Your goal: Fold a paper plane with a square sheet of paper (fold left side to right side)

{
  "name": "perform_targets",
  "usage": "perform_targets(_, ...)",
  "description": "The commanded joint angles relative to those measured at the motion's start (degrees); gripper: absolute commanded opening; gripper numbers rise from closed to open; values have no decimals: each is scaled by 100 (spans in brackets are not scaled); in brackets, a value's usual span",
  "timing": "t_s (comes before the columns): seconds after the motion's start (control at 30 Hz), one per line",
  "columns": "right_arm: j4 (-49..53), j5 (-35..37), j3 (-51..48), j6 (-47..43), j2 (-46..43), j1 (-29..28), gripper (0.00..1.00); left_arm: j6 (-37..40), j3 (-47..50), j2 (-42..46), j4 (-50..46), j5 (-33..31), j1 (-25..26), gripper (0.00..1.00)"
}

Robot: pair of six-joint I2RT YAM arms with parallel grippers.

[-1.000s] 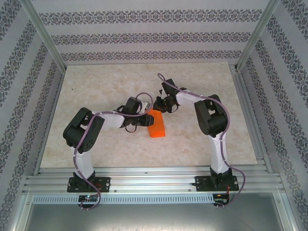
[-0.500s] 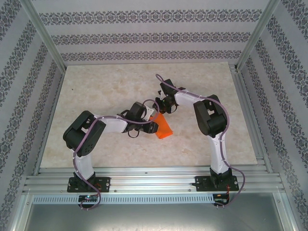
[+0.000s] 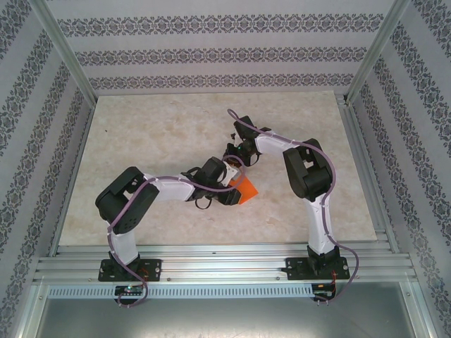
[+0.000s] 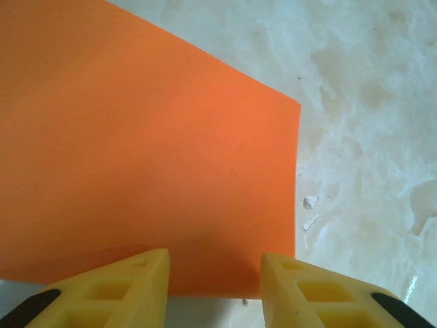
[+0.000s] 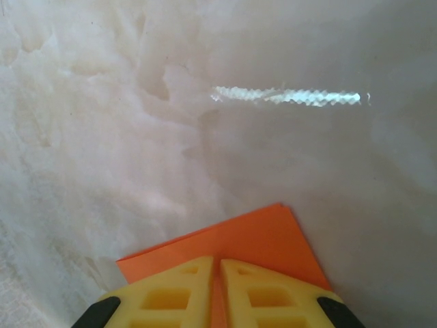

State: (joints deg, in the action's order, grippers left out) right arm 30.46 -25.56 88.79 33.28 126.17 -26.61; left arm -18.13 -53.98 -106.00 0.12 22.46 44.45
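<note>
The square sheet of paper [image 3: 245, 190] sits just below the middle of the top view, a small bright orange patch on the pale marble-look table [image 3: 141, 127]. At the bottom of that view an aluminium rail [image 3: 225, 267] carries both arm bases. From there the left arm [image 3: 127, 201] bends up and reaches rightward, so that the left gripper [image 3: 232, 193] meets the sheet's left side and hides part of it. In the left wrist view the paper [image 4: 136, 150] covers the upper left and middle of the frame, one corner pointing to the upper right. The left gripper [image 4: 215, 283] is at the bottom edge with its yellow fingertips [image 4: 136, 280] set clearly apart, and the sheet's near edge runs between them. A few white crumbs [image 4: 309, 202] lie on the table just right of the paper. Farther back, the right arm [image 3: 306, 169] arches in from the right and the right gripper [image 3: 234, 163] comes down at the sheet's upper end. In the right wrist view the right gripper [image 5: 218, 280] has its fingers pressed nearly together, a thin orange sliver in the slit, pinching the paper [image 5: 266, 239], whose corner juts out beyond them at lower centre. Patterned walls [image 3: 211, 49] close the far side.
</note>
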Motion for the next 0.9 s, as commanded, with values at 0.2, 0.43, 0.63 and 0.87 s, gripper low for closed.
perform_targets(0.2, 66, 447, 24, -59, 276, 15, 13, 291, -169, -153, -853, 345, 605, 41)
perform_targets(0.43, 64, 440, 44, -50, 272, 16, 13, 402, -78, -110, -912, 516, 807, 42)
perform_targets(0.63, 72, 420, 77, -51, 269, 13, 13, 365, 112, 209, -593, 754, 820, 44)
perform_targets(0.87, -74, 245, 136, -71, 104, 17, 14, 304, 226, 1003, -538, 896, 597, 46)
